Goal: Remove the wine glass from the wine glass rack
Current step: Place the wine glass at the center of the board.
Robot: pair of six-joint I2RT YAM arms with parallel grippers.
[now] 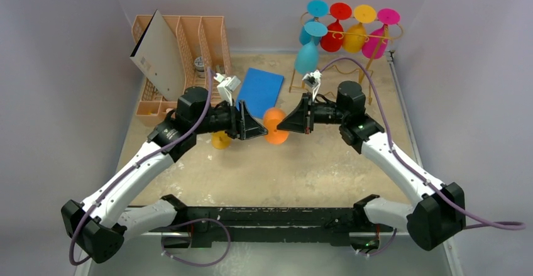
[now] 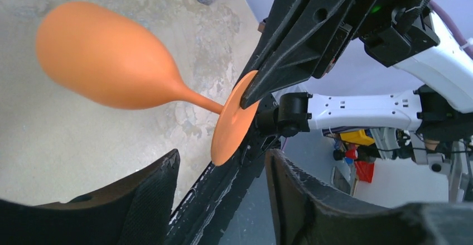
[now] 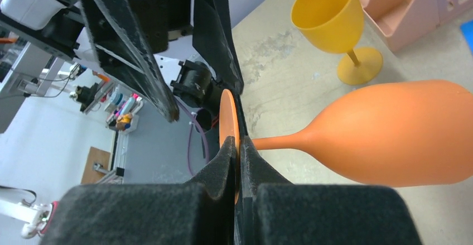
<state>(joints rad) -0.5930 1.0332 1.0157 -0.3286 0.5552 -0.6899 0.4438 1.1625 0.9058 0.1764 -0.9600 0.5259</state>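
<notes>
An orange wine glass (image 1: 276, 135) hangs upside down above the table between my two grippers. My right gripper (image 3: 240, 161) is shut on the edge of its round foot (image 3: 228, 119), and its bowl (image 3: 401, 133) points down at the table. My left gripper (image 2: 223, 195) is open and empty, and the foot (image 2: 231, 122) sits just ahead of its fingers, apart from them. In the top view the left gripper (image 1: 259, 127) and right gripper (image 1: 281, 124) face each other. The gold wire rack (image 1: 352, 36) stands at the back right with blue, red, yellow and pink glasses hanging upside down.
A yellow goblet (image 1: 220, 139) stands upright by the left gripper, and it also shows in the right wrist view (image 3: 329, 16). A blue pad (image 1: 259, 90) lies behind the grippers. A peach slotted organizer (image 1: 188, 37) with a tan board (image 1: 160, 56) stands back left, a small jar (image 1: 201, 62) beside it.
</notes>
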